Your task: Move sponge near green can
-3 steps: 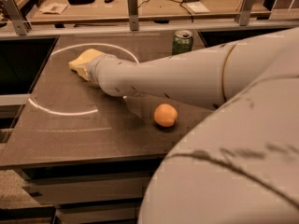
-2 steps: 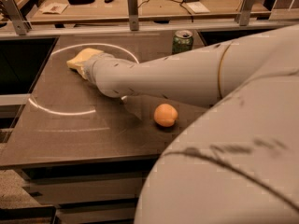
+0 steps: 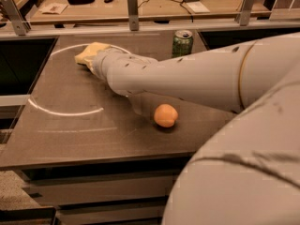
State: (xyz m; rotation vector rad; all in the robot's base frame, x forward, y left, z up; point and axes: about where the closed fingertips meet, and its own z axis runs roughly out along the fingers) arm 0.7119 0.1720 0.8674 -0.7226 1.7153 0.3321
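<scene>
The pale yellow sponge [image 3: 90, 52] lies at the back left of the dark table [image 3: 70, 135], partly covered by the end of my arm. My gripper [image 3: 92, 60] is right at the sponge, mostly hidden behind my own wrist. The green can [image 3: 182, 43] stands upright at the table's back edge, well to the right of the sponge, with its silver top showing.
A round orange fruit [image 3: 166, 115] lies on the table just in front of my forearm. A metal rail with posts [image 3: 133, 3] runs along the back edge. Behind it is a wooden bench with cables and small items. My arm and body fill the right side.
The arm's end and the sponge have shifted a little to the right and toward the back of the table. The can and the orange have not moved.
</scene>
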